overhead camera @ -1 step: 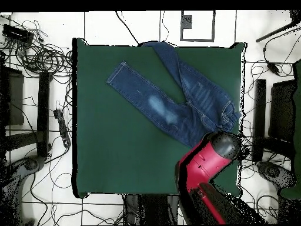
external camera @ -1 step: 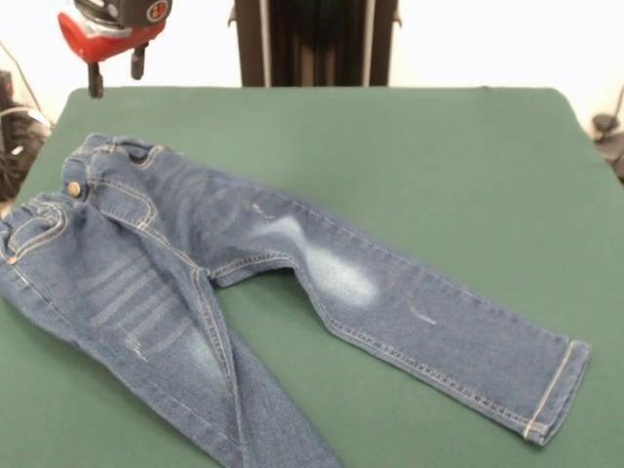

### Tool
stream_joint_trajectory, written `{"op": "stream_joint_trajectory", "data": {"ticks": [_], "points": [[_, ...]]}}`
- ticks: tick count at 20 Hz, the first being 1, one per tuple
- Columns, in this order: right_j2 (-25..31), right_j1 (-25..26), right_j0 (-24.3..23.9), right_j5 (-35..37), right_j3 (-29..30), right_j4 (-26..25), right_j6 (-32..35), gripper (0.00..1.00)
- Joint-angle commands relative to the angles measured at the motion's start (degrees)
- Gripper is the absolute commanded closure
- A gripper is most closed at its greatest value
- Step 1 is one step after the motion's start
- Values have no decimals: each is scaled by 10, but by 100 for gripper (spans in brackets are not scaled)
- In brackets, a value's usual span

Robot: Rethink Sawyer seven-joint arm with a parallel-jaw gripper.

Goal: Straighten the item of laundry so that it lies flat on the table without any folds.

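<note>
The item of laundry (external camera @ -1 step: pixel 244 283) is a small pair of blue denim jeans lying face up across most of the width of the green table (external camera @ -1 step: pixel 439 166). Its waistband with a brass button is at the left. One leg runs right to a hemmed cuff, and the other leg passes out of the picture's bottom edge. In the overhead view the jeans (overhead camera @ -1 step: pixel 176 100) reach the table's top edge. My gripper (external camera @ -1 step: pixel 117 76) hangs open and empty above the table's far left corner, a little beyond the waistband and apart from it. From above, the red arm (overhead camera @ -1 step: pixel 206 162) hides the gripper.
Green cloth (overhead camera @ -1 step: pixel 117 153) shows bare over the overhead view's lower left. Tangled cables (overhead camera @ -1 step: pixel 41 59) lie on the floor beside the table's left edge. Dark equipment (overhead camera @ -1 step: pixel 282 118) stands along its right edge. A black column (external camera @ -1 step: pixel 314 44) rises behind the far edge.
</note>
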Motion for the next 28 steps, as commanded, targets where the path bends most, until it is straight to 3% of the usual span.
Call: {"op": "stream_joint_trajectory", "data": {"ticks": [1, 11, 20, 25, 28], "points": [[92, 46, 32, -33, -78, 33, 61, 0], [127, 69, 39, -89, -156, 71, 88, 0], [120, 97, 72, -81, -204, 92, 191, 0], [120, 98, 89, -124, -232, 138, 199, 0], [113, 103, 104, -142, -251, 141, 204, 0]]}}
